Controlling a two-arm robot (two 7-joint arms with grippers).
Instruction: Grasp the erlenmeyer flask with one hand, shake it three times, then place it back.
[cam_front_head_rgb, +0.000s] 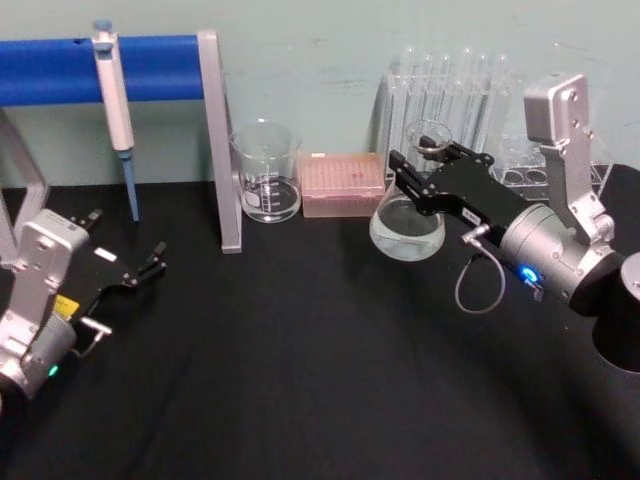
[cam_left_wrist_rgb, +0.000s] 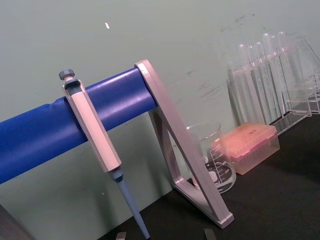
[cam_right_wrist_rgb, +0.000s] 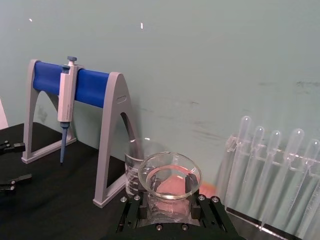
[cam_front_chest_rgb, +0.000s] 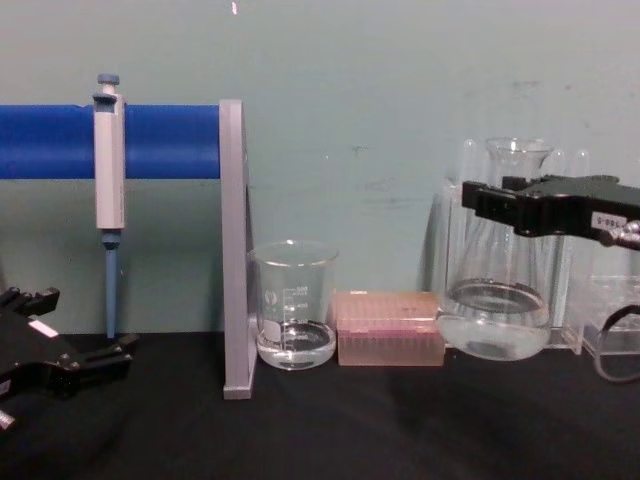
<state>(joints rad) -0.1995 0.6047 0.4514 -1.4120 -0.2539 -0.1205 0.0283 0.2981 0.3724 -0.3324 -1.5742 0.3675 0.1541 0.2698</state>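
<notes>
Erlenmeyer flask (cam_front_head_rgb: 407, 228) is upright, just in front of the test tube rack (cam_front_head_rgb: 450, 90). My right gripper (cam_front_head_rgb: 432, 158) comes from the right side and is clenched on its neck. The left gripper (cam_front_head_rgb: 150, 265) is parked far to the left, fingers apart. Whether the base touches the table (cam_front_head_rgb: 300, 350), I cannot tell; the fingers hide the neck.

Right arm reaching forward from the right side, silver wrist (cam_front_head_rgb: 545, 245) angled inward, right gripper (cam_front_head_rgb: 434, 160) clamped on the neck of the erlenmeyer flask (cam_front_head_rgb: 405, 232), left arm parked low at left, left gripper (cam_front_head_rgb: 155, 262) idle, its 2 fingers spread apart.
</notes>
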